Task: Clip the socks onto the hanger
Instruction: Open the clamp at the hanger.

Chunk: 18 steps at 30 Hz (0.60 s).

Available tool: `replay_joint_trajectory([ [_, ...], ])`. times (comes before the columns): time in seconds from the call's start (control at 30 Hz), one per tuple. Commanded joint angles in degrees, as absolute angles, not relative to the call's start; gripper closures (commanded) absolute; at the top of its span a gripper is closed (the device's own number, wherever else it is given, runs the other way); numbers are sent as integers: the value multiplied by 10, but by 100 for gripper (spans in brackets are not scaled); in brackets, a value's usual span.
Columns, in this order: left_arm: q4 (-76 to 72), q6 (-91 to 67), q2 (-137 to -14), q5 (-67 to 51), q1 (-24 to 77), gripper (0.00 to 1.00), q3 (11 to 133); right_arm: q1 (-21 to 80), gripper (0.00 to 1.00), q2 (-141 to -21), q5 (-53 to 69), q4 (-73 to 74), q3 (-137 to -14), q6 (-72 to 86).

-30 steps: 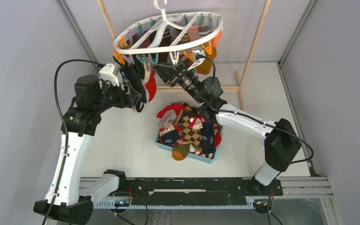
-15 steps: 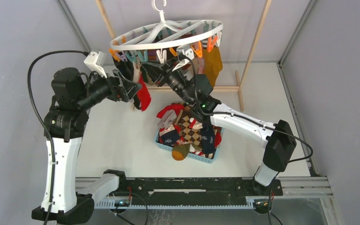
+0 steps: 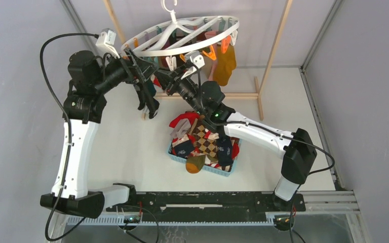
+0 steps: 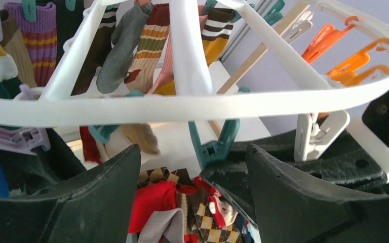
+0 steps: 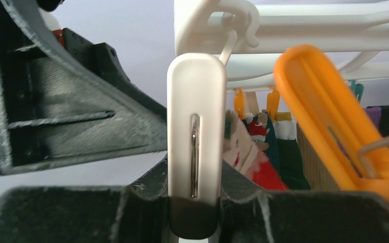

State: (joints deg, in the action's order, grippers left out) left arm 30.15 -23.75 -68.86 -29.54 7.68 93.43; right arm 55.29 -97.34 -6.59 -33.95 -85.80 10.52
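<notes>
The white oval hanger (image 3: 182, 38) hangs at the back with several socks clipped on it, among them a mustard sock (image 3: 224, 63). My left gripper (image 3: 146, 88) is open and empty just under the ring's left side. In the left wrist view its jaws (image 4: 192, 167) stand wide apart below the ring (image 4: 192, 104), with a teal clip (image 4: 218, 144) beyond them. A red sock (image 4: 88, 144) hangs at the left. My right gripper (image 3: 172, 77) is shut on a white clip (image 5: 195, 131) that hangs from the ring. More socks (image 3: 202, 136) lie heaped in a basket below.
The blue basket (image 3: 218, 172) sits mid-table under the arms. Light wooden frame poles (image 3: 276, 40) and a low wooden bar (image 3: 243, 94) stand behind the hanger. Orange clips (image 5: 324, 111) hang right beside the held white clip. Grey walls close both sides.
My left arm rose and swung right, up against the ring. The hanger tilted and swung. My right gripper shifted slightly left, still on the clip.
</notes>
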Motion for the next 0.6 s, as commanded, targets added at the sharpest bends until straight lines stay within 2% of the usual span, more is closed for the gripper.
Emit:
replay_joint_trajectory([
  [0.0, 244, -265, -703, -295, 74, 22, 974, 567, 100, -980, -39, -338, -881, 89],
  [0.2, 223, -279, -706, -303, 74, 26, 965, 566, 100, -981, -36, -335, -878, 85],
  [0.43, 215, -282, -711, -299, 74, 37, 965, 566, 100, -981, -32, -323, -881, 83],
  [0.57, 211, -283, -724, -302, 74, 47, 971, 563, 100, -982, -18, -312, -885, 86],
])
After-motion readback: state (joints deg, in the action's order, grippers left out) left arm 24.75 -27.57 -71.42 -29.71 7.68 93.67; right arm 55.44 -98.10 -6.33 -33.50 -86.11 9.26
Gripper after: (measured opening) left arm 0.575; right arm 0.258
